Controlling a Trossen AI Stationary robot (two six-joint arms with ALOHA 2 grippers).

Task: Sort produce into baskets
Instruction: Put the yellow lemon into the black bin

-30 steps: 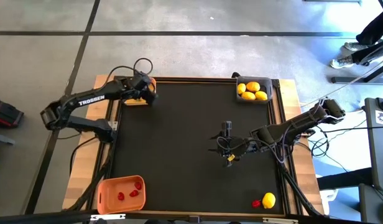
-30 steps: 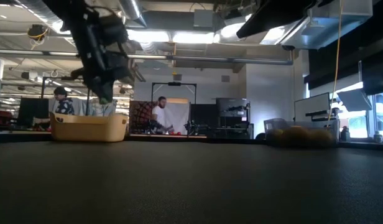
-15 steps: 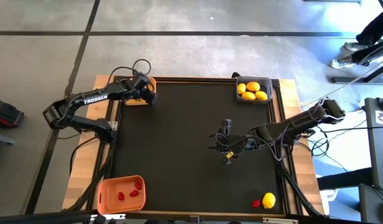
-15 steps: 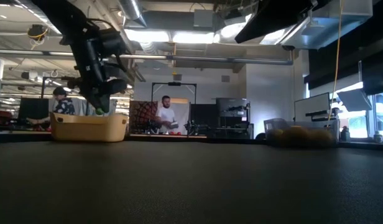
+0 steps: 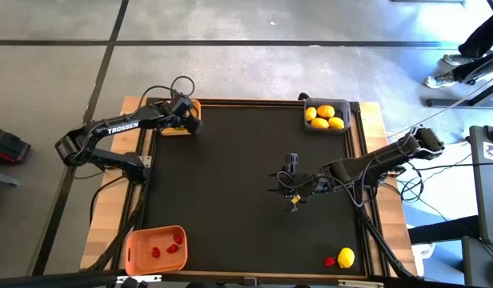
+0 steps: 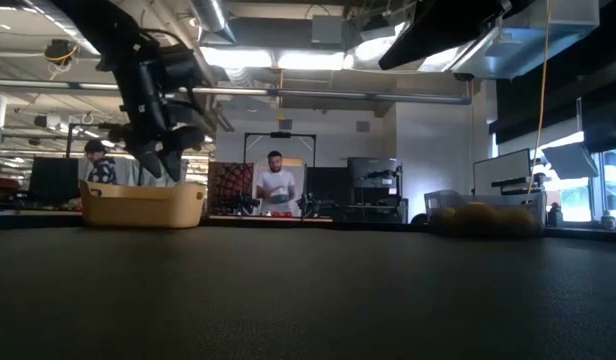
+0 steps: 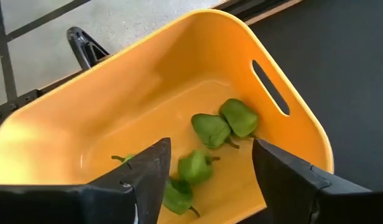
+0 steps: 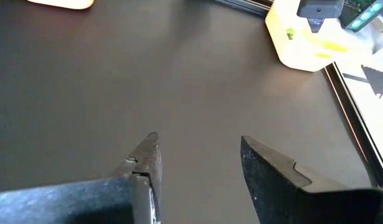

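While the black mat (image 5: 230,176) is covering the wooden-edged table (image 5: 373,120) in the high view, grey concrete floor (image 5: 246,64) is showing around it, and a person's legs (image 5: 470,56) are standing at about two o'clock beyond the table. In the low view the mat is running level toward an open workshop, where one person (image 6: 277,186) is standing behind the far edge near the middle and another (image 6: 98,165) is showing at about nine o'clock.

The yellow basket (image 5: 179,122) is sitting at the table's eleven o'clock corner. The left wrist view is looking down into it: five green pieces (image 7: 210,130) are lying on its floor, two of them touching near the slotted handle wall, two closer to the camera and one partly hidden behind the left finger. The left gripper (image 5: 186,120) is hanging just above this basket with its fingers (image 7: 285,174) spread apart and nothing between them.

The dark grey basket (image 5: 326,116) is resting at the one o'clock corner and is holding several yellow lemons (image 5: 325,112) packed together. The orange basket (image 5: 154,248) is lying at the seven o'clock corner with three red pieces (image 5: 170,248) inside.

A loose yellow lemon (image 5: 346,258) and a small red piece (image 5: 330,261) are lying just beside each other on the mat at about five o'clock, outside any basket.

The right gripper (image 5: 293,192) is hovering over bare mat slightly toward three o'clock of centre, its fingers (image 8: 148,162) parted and gripping nothing.
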